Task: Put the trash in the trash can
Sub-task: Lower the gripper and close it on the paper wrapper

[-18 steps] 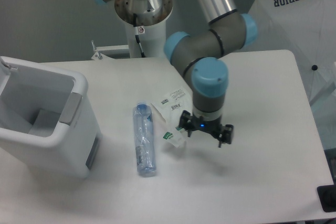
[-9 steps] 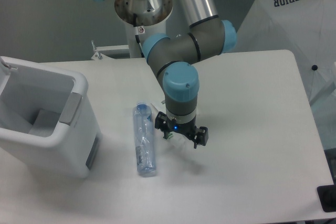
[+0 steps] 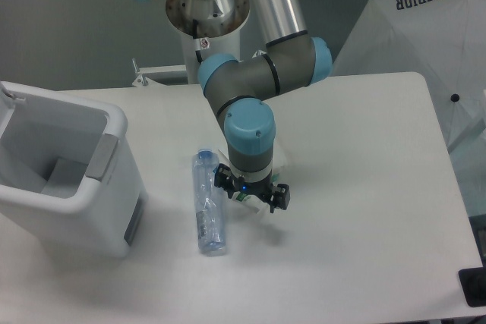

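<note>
A white table point(image 3: 364, 210) fills the frame; at upper right, a white cover point(image 3: 433, 28) printed "SUPERIOR" stands beside it.

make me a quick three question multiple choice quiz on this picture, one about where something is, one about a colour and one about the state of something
1. Where does the bottle lie?
A. inside the trash can
B. on the table between the trash can and the hand
C. on the table's far right edge

2. What colour is the bottle's cap?
A. blue
B. red
C. black

3. What state is the trash can in?
A. tipped on its side
B. shut with a lid
C. upright and open, nothing of the trash in it

Answers:
1 B: the bottle lies flat on the table, with the can on its left and the hand on its right, over the wrapper.
2 A: the cap at the bottle's far end is blue.
3 C: the can stands upright, its open inside showing only bare walls and floor.
</note>
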